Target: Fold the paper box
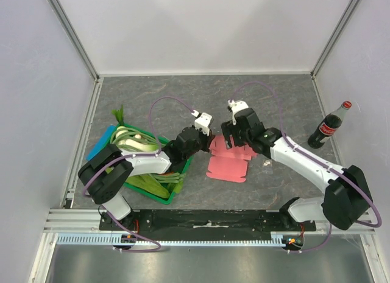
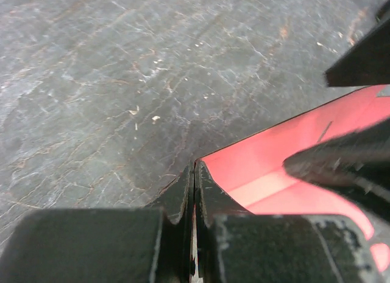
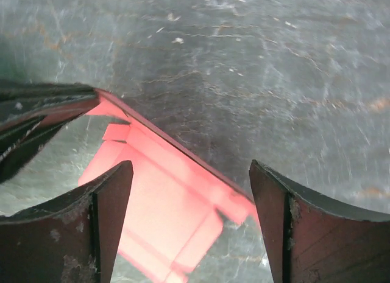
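Observation:
The paper box [image 1: 226, 167] is a flat pink card cut-out with flaps, lying mid-table. My left gripper [image 1: 206, 141] is shut on its upper-left corner. In the left wrist view the jaws [image 2: 194, 173] meet tightly at the card's [image 2: 286, 149] edge. In the right wrist view that corner is lifted and the card [image 3: 164, 198] slopes down from it. My right gripper [image 1: 228, 137] hangs just above the card's far edge, open [image 3: 190, 167], with nothing between its fingers. Its dark fingers [image 2: 341, 161] show blurred in the left wrist view.
A green crate [image 1: 159, 195] of leafy vegetables stands at the left under the left arm, with a blue object [image 1: 100, 143] beside it. A cola bottle [image 1: 329, 125] stands upright at the right wall. A small clear scrap [image 1: 268, 165] lies right of the card.

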Available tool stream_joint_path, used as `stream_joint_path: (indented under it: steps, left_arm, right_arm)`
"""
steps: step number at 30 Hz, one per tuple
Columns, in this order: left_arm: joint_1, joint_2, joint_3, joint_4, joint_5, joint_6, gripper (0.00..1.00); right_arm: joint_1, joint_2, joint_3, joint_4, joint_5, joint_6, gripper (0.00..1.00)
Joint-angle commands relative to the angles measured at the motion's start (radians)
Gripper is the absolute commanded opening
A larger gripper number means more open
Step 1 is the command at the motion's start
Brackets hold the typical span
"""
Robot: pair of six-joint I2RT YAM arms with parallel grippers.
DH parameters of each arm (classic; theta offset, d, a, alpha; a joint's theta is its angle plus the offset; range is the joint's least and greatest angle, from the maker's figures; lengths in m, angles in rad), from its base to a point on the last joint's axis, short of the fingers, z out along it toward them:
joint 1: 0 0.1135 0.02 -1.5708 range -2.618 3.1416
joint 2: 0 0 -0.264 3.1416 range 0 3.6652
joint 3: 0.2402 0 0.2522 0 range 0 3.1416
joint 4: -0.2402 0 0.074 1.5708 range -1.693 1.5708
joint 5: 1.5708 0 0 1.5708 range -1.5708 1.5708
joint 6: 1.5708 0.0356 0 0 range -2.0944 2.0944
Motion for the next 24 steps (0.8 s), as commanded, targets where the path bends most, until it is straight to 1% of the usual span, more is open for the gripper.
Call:
stream_joint_path:
  steps: [1,2,4,5,7,8,9,10,11,13,14,15,16,18,21,24]
  left_arm:
    - [-0.042,-0.012,-0.017,0.16,-0.276,-0.034,0.02]
    - [-0.053,-0.009,-0.02,0.176,-0.308,-0.011,0.02]
    - [-0.083,0.002,-0.014,0.197,-0.394,0.009,0.02]
    - [-0.089,0.007,-0.011,0.208,-0.405,0.03,0.02]
    - [-0.105,0.017,-0.002,0.211,-0.451,0.042,0.02]
    - [-0.108,0.019,0.0,0.211,-0.453,0.042,0.02]
    - [-0.109,0.017,-0.002,0.213,-0.453,0.042,0.02]
    - [-0.111,0.016,-0.006,0.217,-0.453,0.042,0.02]
    - [-0.114,0.017,-0.012,0.225,-0.453,0.044,0.02]
    - [-0.116,0.022,-0.014,0.23,-0.465,0.053,0.02]
    - [-0.116,0.023,-0.015,0.233,-0.473,0.061,0.02]
    - [-0.117,0.025,-0.017,0.237,-0.485,0.067,0.02]
    - [-0.117,0.028,-0.021,0.245,-0.487,0.082,0.02]
    - [-0.119,0.028,-0.031,0.272,-0.49,0.095,0.02]
    - [-0.122,0.03,-0.035,0.291,-0.494,0.113,0.02]
    - [-0.128,0.033,-0.04,0.306,-0.494,0.127,0.02]
  right_arm:
    - [-0.059,-0.04,0.134,-0.342,0.118,0.341,0.89]
    - [-0.075,-0.052,0.142,-0.358,0.106,0.474,0.89]
    - [-0.119,-0.077,0.15,-0.369,0.056,0.628,0.89]
    - [-0.134,-0.085,0.142,-0.34,-0.06,0.735,0.88]
    - [-0.142,-0.114,0.098,-0.244,-0.13,0.889,0.85]
    - [-0.142,-0.125,0.081,-0.199,-0.161,1.006,0.84]
    - [-0.142,-0.138,0.046,-0.107,-0.161,1.055,0.84]
    - [-0.144,-0.138,0.03,-0.076,-0.161,1.104,0.77]
    - [-0.157,-0.132,0.02,-0.052,-0.173,1.195,0.72]
    - [-0.177,-0.103,-0.003,0.037,-0.253,1.27,0.67]
    - [-0.182,-0.094,-0.005,0.056,-0.268,1.3,0.66]
    - [-0.182,-0.085,-0.01,0.082,-0.268,1.357,0.65]
    - [-0.182,-0.08,-0.017,0.1,-0.262,1.379,0.61]
    - [-0.187,-0.074,-0.043,0.136,-0.246,1.44,0.58]
    - [-0.191,-0.048,-0.059,0.191,-0.25,1.474,0.53]
    - [-0.194,-0.002,-0.054,0.209,-0.278,1.498,0.52]
